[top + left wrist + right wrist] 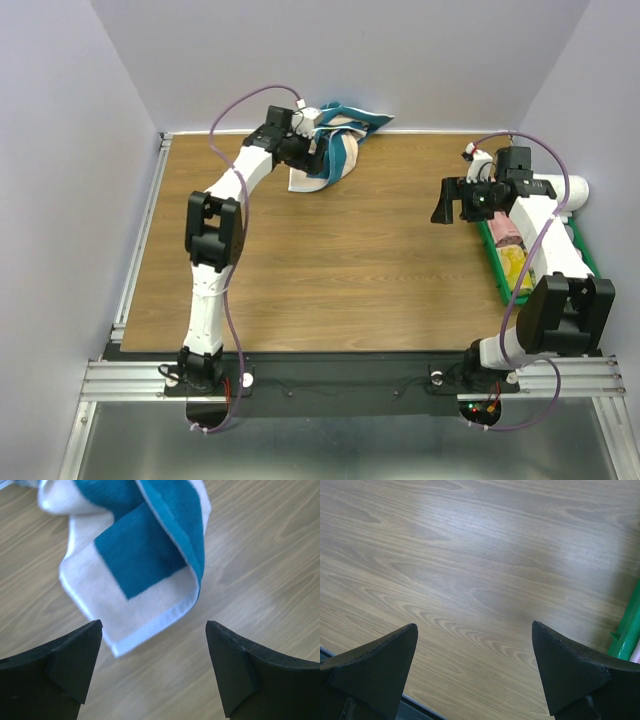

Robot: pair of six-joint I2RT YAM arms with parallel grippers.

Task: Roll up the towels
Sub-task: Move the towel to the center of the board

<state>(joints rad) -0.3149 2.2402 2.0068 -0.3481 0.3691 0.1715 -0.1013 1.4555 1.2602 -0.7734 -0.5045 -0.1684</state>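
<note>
A teal towel with a cream border [335,140] lies crumpled at the back of the wooden table, near the rear wall. In the left wrist view the towel [135,555] is folded over itself, teal patches on cream, with one corner nearest the fingers. My left gripper [312,152] is open beside the towel; in its own view the left gripper [154,667] is just short of the towel's corner with nothing between the fingers. My right gripper [450,200] is open and empty above bare wood at the right; it also shows in the right wrist view [474,670].
A green bin [500,265] with rolled cloths in it stands at the table's right edge, under the right arm; its rim shows in the right wrist view [627,630]. A white roll [572,190] lies at the far right. The table's front edge [420,702] is well away from the right fingers.
</note>
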